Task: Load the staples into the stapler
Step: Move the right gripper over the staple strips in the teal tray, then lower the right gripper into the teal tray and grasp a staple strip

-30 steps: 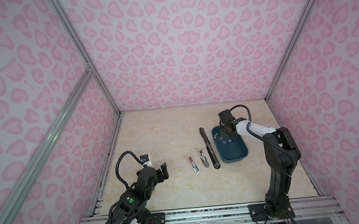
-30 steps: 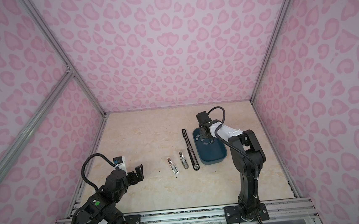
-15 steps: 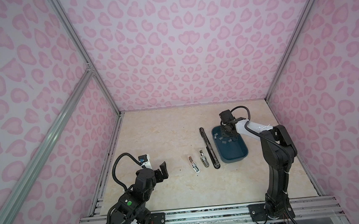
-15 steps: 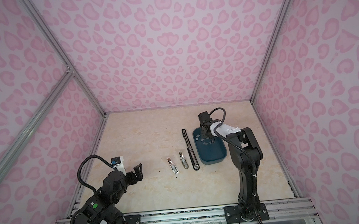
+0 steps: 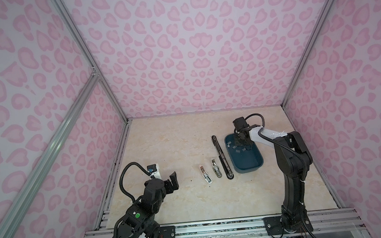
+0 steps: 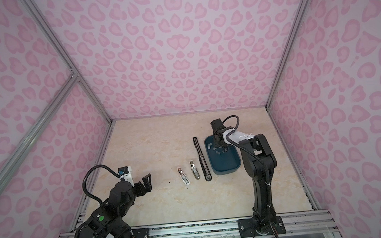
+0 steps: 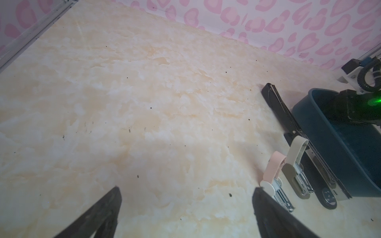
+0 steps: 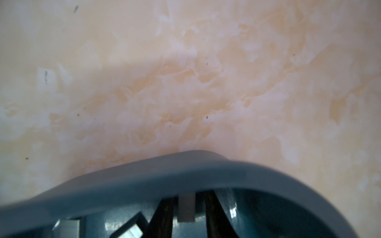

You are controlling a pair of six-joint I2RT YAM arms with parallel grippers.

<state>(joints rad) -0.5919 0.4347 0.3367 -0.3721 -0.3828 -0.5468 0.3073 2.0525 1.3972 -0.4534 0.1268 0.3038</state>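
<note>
Staples (image 5: 234,147) (image 6: 215,149): short light-grey strips, loose on the floor of a dark blue tray (image 5: 249,169) (image 6: 226,171), bunched toward its far end in both top views. In the right wrist view, one staple strip (image 8: 186,208) standing on end between two dark fingers (image 8: 216,210), just inside the tray's rounded rim, with more strips lying flat beside it.

Right tool (image 5: 241,141) (image 6: 219,142) dipped into that far end of the tray, drawn in to a narrow gap and not yet closed on the staple strip.

Just left of the tray in both top views, along its long side: a long black stapler (image 5: 221,156) (image 6: 202,158) (image 7: 288,121), laid open and running from near to far. Just beside that, toward its near end: a small beige stapler (image 5: 216,168) (image 6: 194,170) (image 7: 294,152). A little further left and apart from it: a small pink-and-white stapler (image 5: 205,174) (image 6: 183,176) (image 7: 272,167). Both small ones opened out flat, metal magazines showing in the left wrist view.

Left tool (image 5: 174,181) (image 6: 147,183) (image 7: 187,188) hanging over the near left of the bench (image 5: 175,144), well apart from the staplers, released, fingers spread wide.

Bench cream and marbled, flecked with small dark specks. Pink-spotted walls on three sides, with aluminium rails at the corners.
</note>
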